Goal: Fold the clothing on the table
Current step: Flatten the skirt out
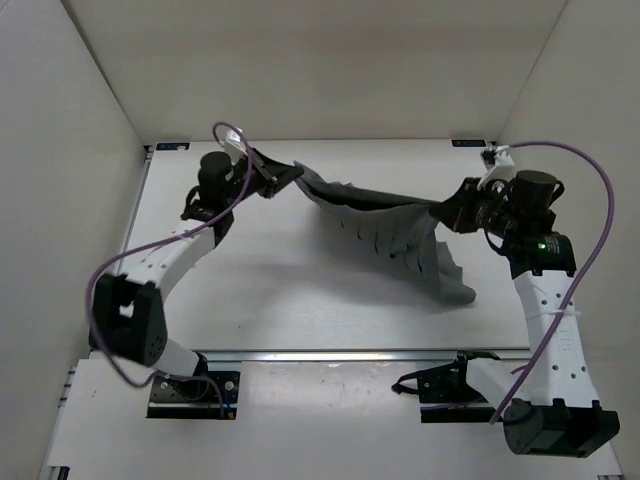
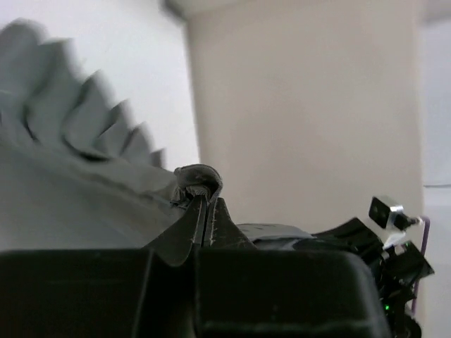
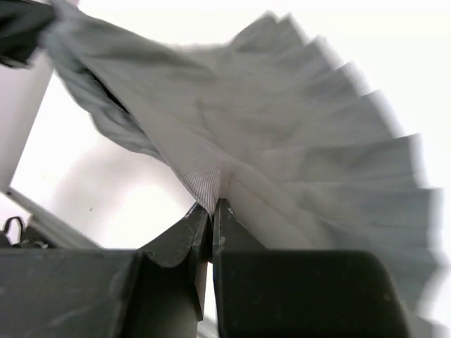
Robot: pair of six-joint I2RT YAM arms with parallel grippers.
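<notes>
The clothing (image 1: 390,232) is a dark grey pleated garment, lifted and stretched across the back half of the white table (image 1: 280,290). Its lower hem droops to the tabletop at the right. My left gripper (image 1: 296,174) is shut on its left corner, and my right gripper (image 1: 442,214) is shut on its right corner. In the left wrist view the jaws (image 2: 206,198) pinch a bunched fold of the clothing (image 2: 77,176). Seen from the right wrist, the gripper (image 3: 212,205) clamps a ribbed edge of the clothing (image 3: 282,134), which fans out above it.
White walls enclose the table on the left, back and right. Both arm bases (image 1: 190,392) sit just by the near metal rail. Purple cables (image 1: 590,200) loop off each arm. Bare tabletop lies in front of the garment.
</notes>
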